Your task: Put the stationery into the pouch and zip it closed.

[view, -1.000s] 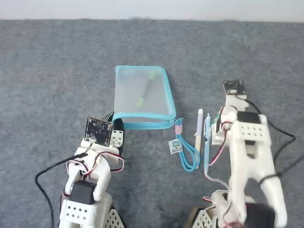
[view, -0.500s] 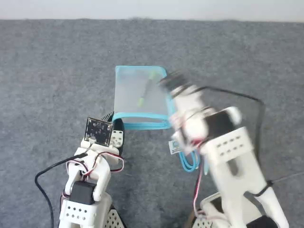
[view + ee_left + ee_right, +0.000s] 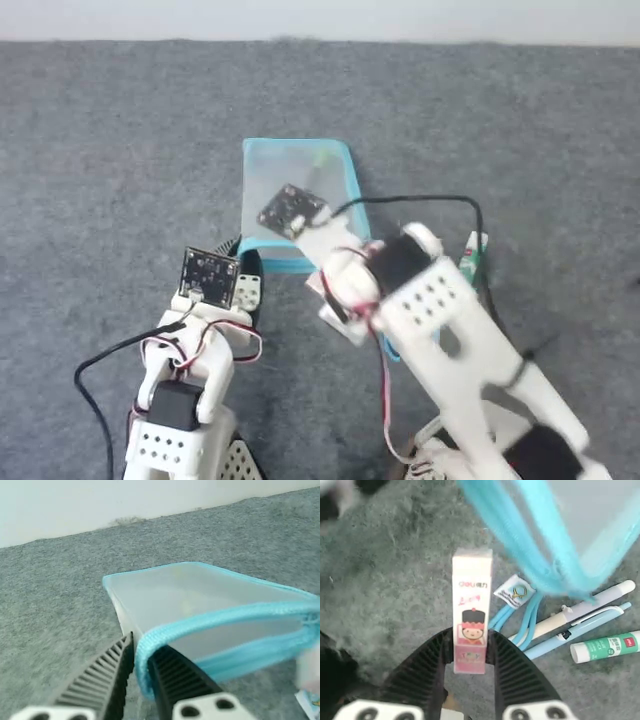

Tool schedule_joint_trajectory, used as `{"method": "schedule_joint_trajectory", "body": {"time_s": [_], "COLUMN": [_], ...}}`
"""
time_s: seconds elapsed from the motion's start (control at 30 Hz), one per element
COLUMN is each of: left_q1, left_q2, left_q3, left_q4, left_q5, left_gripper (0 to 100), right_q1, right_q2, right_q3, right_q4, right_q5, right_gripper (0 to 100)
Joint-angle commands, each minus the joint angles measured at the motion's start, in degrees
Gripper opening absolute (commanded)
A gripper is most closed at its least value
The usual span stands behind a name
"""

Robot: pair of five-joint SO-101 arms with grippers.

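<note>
Two grips to report. My right gripper has its jaws pressed against both sides of the eraser, which stands up between them. Just beyond the eraser's far end, the right wrist view gives me the pouch with its blue zip edge, a small tag and a blue cord. Farther out lie two pens side by side and a glue stick.

My left gripper is pinched nearly closed on the pouch's blue rim, with the translucent body stretching away from the fingertips over the grey mat.

From the high view I get what the wrists cannot: the right arm hangs over the pouch's near end, the left gripper just beside it.
</note>
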Motion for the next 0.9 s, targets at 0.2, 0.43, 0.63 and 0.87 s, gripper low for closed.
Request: {"method": "schedule_joint_trajectory", "body": {"time_s": [0.2, 0.43, 0.63, 0.87], "left_q1": [7.56, 7.91, 7.91, 7.91], "left_q2": [0.53, 0.53, 0.53, 0.53], "left_q3": [-0.40, -0.40, -0.40, -0.31], "left_q4": [0.00, 0.35, 0.35, 0.35], "left_q5": [-0.35, -0.44, -0.44, -0.53], "left_gripper": [1, 1, 1, 1], "right_q1": [5.58, 13.05, 15.25, 14.90], "right_q2": [13.23, 21.05, 25.80, 27.38], "right_q3": [-15.03, -23.74, -28.84, -29.89], "right_q4": [-1.10, -0.75, -0.66, 0.13], "right_q5": [-7.30, -13.36, -16.00, -16.70], "right_gripper": [0.8, 0.8, 1.3, 15.7]}}
